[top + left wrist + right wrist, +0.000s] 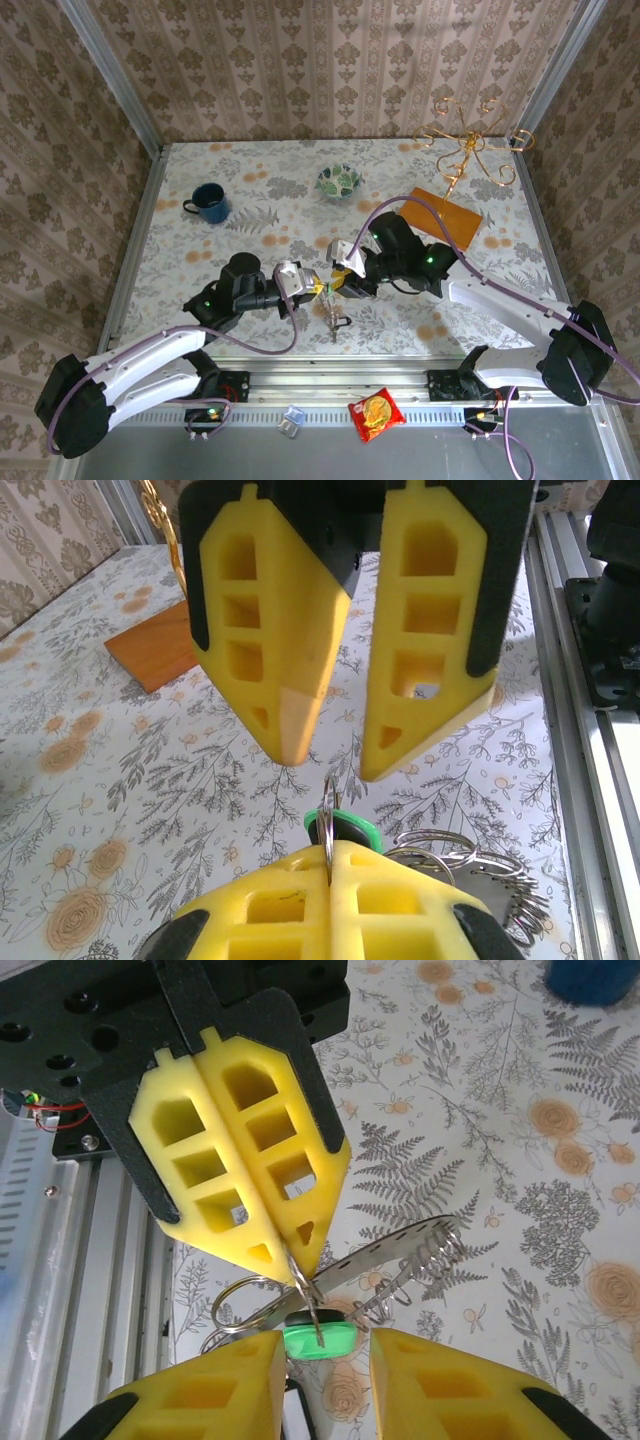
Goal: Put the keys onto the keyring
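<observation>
Right, both arms meet low over the near part of the floral-patterned counter (180, 270). The left fingers (280, 910), yellow and ribbed, are pressed tight together, pinching the small bunch of silver metal keys with a bright green head piece (320, 1338) by a thin wire loop (328, 800) that stands up out of the pinch. Whether that loop is the keyring itself, I cannot tell.

The right fingers (270, 640), also yellow, are spread apart. In the left wrist view their tips hang just above the green head without gripping it. In the right wrist view the green head sits in the gap between them. A flat silver key blade and several coiled silver rings fan out to one side of the pinch, clear of the cloth.

From above, the bunch dangles between the two arms, close to the counter's near edge and just short of the aluminium rail (330, 382).

There is plenty of open cloth beyond. The dark blue mug (208, 203) sits far left and the green-patterned bowl (340, 181) far centre, both well apart from the arms. The flat orange-brown board (445, 212) with its gold wire stand (470, 140) is nearer, behind the right arm. A red snack packet (375, 415) lies on the grey ledge in front of the rail.
</observation>
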Robot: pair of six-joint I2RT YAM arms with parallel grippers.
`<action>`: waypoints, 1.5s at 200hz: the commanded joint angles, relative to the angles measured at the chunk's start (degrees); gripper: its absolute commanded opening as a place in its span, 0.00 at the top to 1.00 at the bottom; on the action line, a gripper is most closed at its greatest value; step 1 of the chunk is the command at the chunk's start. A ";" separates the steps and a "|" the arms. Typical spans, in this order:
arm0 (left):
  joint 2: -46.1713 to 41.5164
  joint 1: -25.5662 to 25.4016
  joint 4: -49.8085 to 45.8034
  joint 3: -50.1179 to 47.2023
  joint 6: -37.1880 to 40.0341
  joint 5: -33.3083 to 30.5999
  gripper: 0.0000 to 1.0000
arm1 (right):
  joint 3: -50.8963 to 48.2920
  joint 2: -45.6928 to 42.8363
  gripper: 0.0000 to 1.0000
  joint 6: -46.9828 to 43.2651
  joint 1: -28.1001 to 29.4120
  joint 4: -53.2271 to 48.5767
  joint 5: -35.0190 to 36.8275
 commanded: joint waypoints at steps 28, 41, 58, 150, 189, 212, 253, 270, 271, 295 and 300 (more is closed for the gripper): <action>-1.29 0.10 4.22 -0.71 -1.33 0.14 1.00 | -0.30 0.69 0.79 2.19 0.02 2.48 -3.07; -1.28 0.04 4.37 -0.81 -1.32 0.14 1.00 | -0.28 0.88 0.84 1.94 -0.05 2.18 -3.09; -1.34 0.03 4.71 -0.94 -1.36 0.06 1.00 | -0.38 1.08 0.90 1.79 -0.03 2.09 -3.30; -0.91 -0.92 6.35 -1.59 -0.87 -0.08 1.00 | -2.58 3.69 1.00 4.03 -2.05 4.66 -2.51; -0.19 -1.29 8.29 -2.18 -1.38 -0.73 1.00 | -6.04 -0.43 0.73 5.36 -2.14 11.10 -4.45; 0.03 -1.40 12.52 -3.64 -3.55 -0.91 1.00 | -8.58 -2.45 0.69 5.13 -2.40 13.71 -6.51; -0.12 -1.42 18.05 -5.70 -7.65 -0.15 1.00 | -10.25 -3.14 0.68 5.78 -2.49 16.25 -8.19; -0.27 -1.42 19.32 -6.23 -8.75 0.50 1.00 | -10.47 -3.23 0.69 6.14 -2.49 17.59 -8.39; -0.25 -1.41 19.40 -6.28 -8.85 0.58 1.00 | -10.52 -3.23 0.69 6.14 -2.49 17.61 -8.43; -0.13 -1.40 21.20 -6.96 -10.22 1.59 1.00 | -10.39 -2.93 0.70 6.09 -2.49 18.51 -8.93; -0.08 -1.39 21.50 -7.00 -10.46 1.80 1.00 | -10.39 -2.80 0.71 6.06 -2.49 18.71 -9.19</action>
